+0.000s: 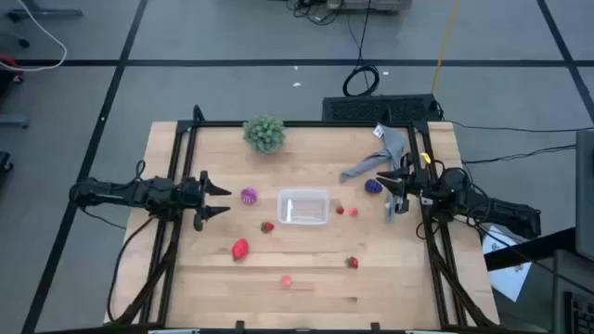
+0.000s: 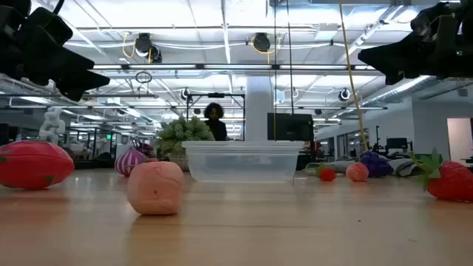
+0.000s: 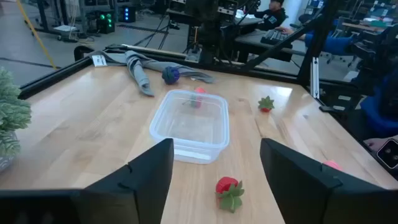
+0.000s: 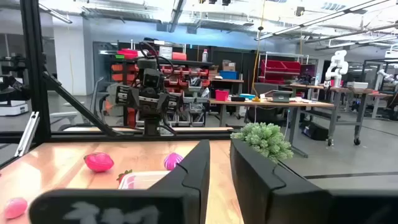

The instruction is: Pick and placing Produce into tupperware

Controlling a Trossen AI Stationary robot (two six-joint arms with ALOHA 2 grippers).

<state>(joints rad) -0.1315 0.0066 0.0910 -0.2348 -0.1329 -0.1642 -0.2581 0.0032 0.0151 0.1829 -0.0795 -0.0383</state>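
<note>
From overhead you look straight down on the whole bench [image 1: 306, 278]. The low camera sits at bench-top height, close to the fruit, facing the room. Each wrist camera looks across from opposite ends. All four share the clear container [image 1: 303, 207].

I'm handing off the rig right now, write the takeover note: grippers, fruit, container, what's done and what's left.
Left gripper: fingers open, empty, at the left side of the table.
Right gripper: slightly open, empty, waiting at the right side.
Clear container: mid-table, empty.
Fruit all loose on the table: spiky ball, strawberries, large red piece, pink piece, grape cluster by the grey cloth.
Done: nothing. Left: every piece.
</note>
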